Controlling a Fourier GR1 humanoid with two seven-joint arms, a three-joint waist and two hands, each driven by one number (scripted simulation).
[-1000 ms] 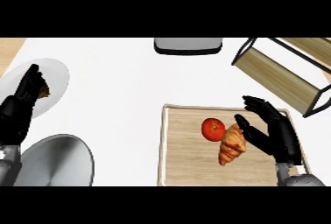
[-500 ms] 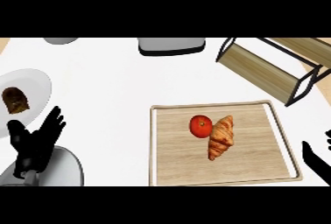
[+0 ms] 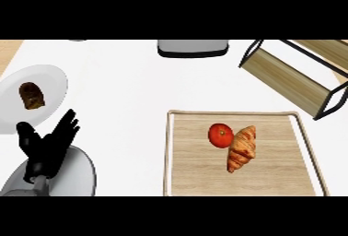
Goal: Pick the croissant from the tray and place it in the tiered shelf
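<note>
Croissant [image 3: 242,148]: lies on the wooden tray [image 3: 285,179], touching the tomato [image 3: 220,135] on its left.
Tiered shelf [image 3: 293,83]: upper right, apart from tray.
Left hand [image 3: 46,144]: released, fingers straight, resting lower left over a grey plate [image 3: 78,177].
Right hand: out of view.
White plate [image 3: 48,85]: far left, holds a brown pastry [image 3: 31,95].

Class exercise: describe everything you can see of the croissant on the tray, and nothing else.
The croissant is golden brown with darker ridged bands across its flaky-looking crust. It tapers toward its lower end. It lies flat on the wooden tray, right of center, its long axis running from upper right to lower left. Its upper left side meets the red tomato. No hand touches it.
</note>
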